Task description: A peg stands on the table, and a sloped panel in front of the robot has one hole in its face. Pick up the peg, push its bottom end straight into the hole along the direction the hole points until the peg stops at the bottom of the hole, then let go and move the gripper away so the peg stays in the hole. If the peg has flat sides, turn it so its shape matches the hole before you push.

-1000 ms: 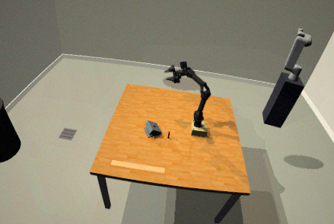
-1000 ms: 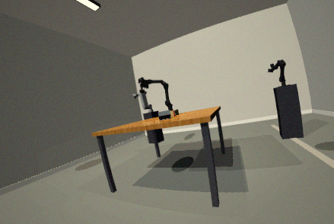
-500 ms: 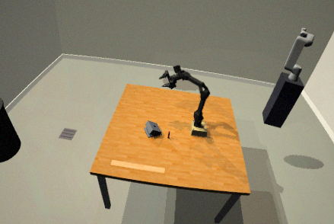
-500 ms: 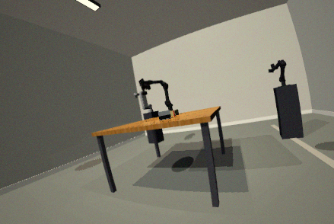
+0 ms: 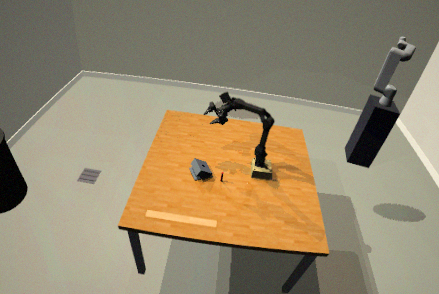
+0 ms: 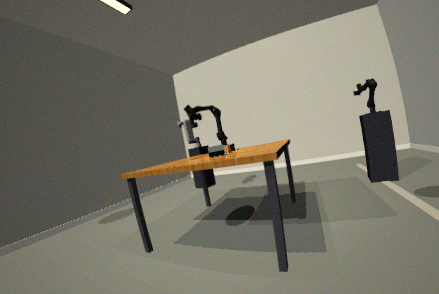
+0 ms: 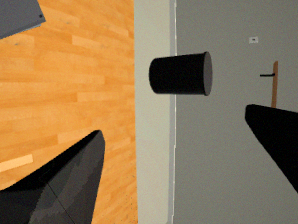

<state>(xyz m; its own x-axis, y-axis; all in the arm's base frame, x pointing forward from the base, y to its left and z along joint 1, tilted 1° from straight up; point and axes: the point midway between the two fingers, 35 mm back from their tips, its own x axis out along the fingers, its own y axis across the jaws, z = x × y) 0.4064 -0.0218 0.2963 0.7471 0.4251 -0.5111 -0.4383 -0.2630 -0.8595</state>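
A small peg (image 5: 222, 176), red on top and dark below, stands upright on the table (image 5: 269, 220) (image 6: 254, 154). It shows as a tiny red mark in the exterior view. The blue-grey sloped panel (image 5: 200, 169) (image 6: 216, 150) stands beside it, with a small dark hole in its face. A corner of the panel block (image 7: 17, 17) shows at the wrist view's top left; the peg is not in that view. My gripper (image 5: 208, 118) (image 7: 174, 120) is open and empty, high above the table's back part, well away from peg and panel.
A pale strip (image 5: 181, 218) lies near the table's front edge. The arm's base (image 5: 262, 169) stands right of the peg. Off the table are a black cylinder (image 5: 1, 172) (image 7: 180, 75) and a grey arm (image 5: 388, 72) on a dark pedestal (image 5: 371, 132).
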